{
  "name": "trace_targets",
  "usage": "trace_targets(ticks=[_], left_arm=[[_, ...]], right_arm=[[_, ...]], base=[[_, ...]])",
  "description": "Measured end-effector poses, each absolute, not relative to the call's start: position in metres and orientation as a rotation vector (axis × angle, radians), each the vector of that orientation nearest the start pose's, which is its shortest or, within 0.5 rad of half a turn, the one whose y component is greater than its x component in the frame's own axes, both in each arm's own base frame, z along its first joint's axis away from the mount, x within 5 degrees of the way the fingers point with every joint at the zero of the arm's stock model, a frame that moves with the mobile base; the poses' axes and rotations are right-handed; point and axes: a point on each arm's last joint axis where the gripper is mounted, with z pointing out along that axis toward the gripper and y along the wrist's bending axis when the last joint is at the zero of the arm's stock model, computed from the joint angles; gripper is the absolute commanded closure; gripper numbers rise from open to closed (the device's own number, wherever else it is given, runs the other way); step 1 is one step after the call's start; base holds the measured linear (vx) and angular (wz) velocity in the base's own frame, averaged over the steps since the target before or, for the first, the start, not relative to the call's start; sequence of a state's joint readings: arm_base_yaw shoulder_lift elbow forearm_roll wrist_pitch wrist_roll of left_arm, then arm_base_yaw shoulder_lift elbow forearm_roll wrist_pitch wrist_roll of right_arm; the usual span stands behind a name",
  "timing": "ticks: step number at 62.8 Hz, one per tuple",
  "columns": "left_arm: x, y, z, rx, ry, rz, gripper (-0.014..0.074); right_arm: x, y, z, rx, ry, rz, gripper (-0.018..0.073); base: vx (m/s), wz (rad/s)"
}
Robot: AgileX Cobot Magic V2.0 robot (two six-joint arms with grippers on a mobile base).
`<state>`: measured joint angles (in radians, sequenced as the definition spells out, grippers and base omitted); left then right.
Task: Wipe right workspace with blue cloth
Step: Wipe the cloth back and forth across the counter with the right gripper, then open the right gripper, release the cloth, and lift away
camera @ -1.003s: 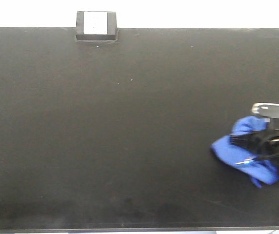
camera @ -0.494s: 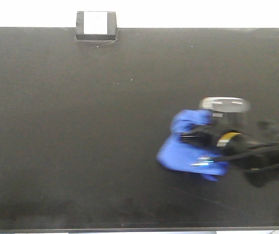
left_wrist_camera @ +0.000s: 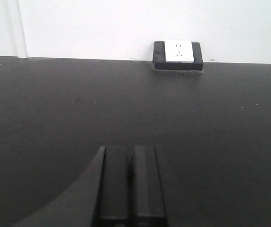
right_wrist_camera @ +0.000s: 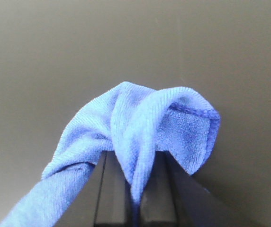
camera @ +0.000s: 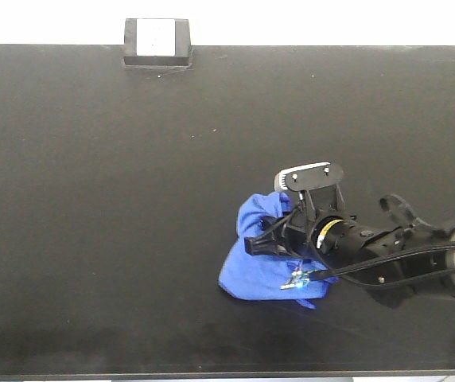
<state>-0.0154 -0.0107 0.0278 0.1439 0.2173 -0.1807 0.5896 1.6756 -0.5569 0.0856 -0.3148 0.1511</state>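
The blue cloth lies bunched on the black table, a little right of centre toward the front edge. My right gripper is shut on the blue cloth and presses it to the tabletop; the arm reaches in from the right. In the right wrist view the cloth is pinched between the two black fingers and folds over their tips. My left gripper shows only in the left wrist view, shut and empty, well above bare tabletop. It is out of the front view.
A black power socket box with a white face sits at the table's far edge, left of centre, and also shows in the left wrist view. A white wall runs behind the table.
My right gripper has dragged the blue cloth leftward across the table, from near the right edge to just right of centre, and slightly toward the front.
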Motion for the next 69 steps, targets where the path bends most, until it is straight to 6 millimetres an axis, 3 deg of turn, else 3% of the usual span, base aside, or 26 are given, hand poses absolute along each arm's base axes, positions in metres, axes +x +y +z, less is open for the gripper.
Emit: trace_targets(ticks=[10, 19, 34, 49, 69], left_arm=[[0.056, 0.002, 0.185, -0.044, 1.715, -0.015, 0.0602], [0.056, 0.002, 0.185, -0.044, 1.715, -0.015, 0.0602], [0.056, 0.002, 0.185, -0.044, 1.715, -0.015, 0.0602], [0.056, 0.002, 0.185, -0.044, 1.715, -0.015, 0.0602], [0.056, 0.002, 0.185, -0.044, 1.715, -0.015, 0.0602]], right_arm=[[0.233, 0.152, 0.142, -0.537, 2.288, 0.323, 0.0143], [0.229, 0.149, 0.157, -0.542, 2.278, 0.326, 0.0043], [0.208, 0.137, 0.215, -0.537, 2.153, 0.373, 0.0036], [0.161, 0.109, 0.276, -0.532, 2.022, 0.428, 0.0036], [0.118, 0.081, 0.317, -0.490, 1.815, 0.482, 0.0036]], base=[[0.00, 0.00], [0.00, 0.00], [0.00, 0.00], [0.00, 0.00], [0.00, 0.00]])
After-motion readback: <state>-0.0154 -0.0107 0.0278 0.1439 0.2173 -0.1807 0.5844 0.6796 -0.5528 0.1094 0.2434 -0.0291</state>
